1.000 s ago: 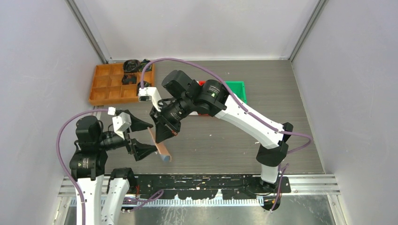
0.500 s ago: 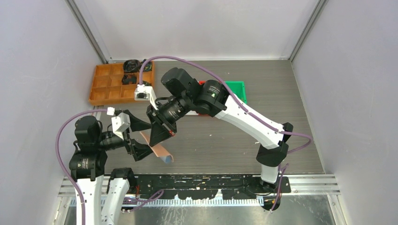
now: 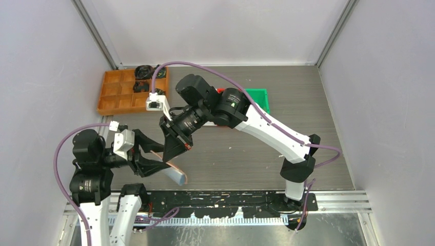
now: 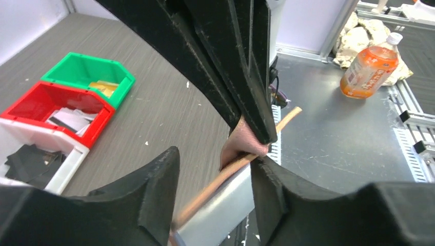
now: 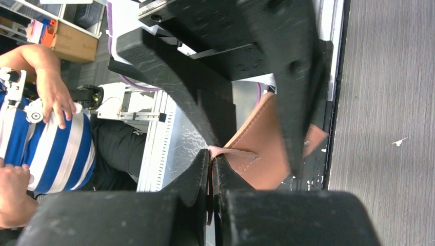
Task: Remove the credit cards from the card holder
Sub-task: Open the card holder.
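Leather showed brown in the middle of the right wrist view: the card holder [image 5: 251,154] was up off the table, near the lower left of the overhead frame. The right gripper [image 5: 211,154] had its jaws pressed fully together on a pale tan lip at the holder's upper edge. Whether that lip was a card or a leather flap could not be told.

The left gripper [image 4: 215,156] rose from the bottom of its own view with jaws wide apart. The holder passed edge-on through the gap, and neither pad was plainly pressing it. Its long axis ran from bottom centre up toward the right, ending just past the right gripper's pinch.

My judgement: the coming move turns on that line. The right arm would let go while the left jaws, already astride the holder, closed across its thin faces.

An orange bottle [image 4: 370,64] at the upper right carried a label too small to read. The green bin [image 4: 87,77] and red bin [image 4: 56,107] at the left showed no writing.
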Controlling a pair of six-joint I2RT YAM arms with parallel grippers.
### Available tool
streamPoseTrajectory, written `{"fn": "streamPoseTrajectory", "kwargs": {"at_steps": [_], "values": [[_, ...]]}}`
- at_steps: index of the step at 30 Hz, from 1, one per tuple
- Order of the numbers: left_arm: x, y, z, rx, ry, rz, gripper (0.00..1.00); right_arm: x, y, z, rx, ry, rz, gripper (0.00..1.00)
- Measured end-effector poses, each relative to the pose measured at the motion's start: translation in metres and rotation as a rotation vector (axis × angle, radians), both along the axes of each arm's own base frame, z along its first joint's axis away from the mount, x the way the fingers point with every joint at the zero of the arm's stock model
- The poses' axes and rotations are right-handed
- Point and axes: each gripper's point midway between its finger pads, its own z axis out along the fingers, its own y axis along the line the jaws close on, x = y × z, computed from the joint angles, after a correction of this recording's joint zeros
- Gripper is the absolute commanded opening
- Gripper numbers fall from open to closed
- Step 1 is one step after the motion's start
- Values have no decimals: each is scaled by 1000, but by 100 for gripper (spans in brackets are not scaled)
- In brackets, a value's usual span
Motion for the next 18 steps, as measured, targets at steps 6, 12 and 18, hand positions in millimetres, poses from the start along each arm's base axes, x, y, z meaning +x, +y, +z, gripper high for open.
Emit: {"fn": "streamPoseTrajectory", "kwargs": {"at_steps": [6, 12, 18], "values": [[-7, -2, 2, -11, 2, -45, 21, 6, 1, 4, 17, 4, -23, 1], [-6, -1, 3, -8, -9, -37, 24, 14, -6, 9, 33, 20, -62, 1], [-3, -1, 2, -5, -6, -19, 0, 17, -4, 13, 51, 18, -71, 8]]}}
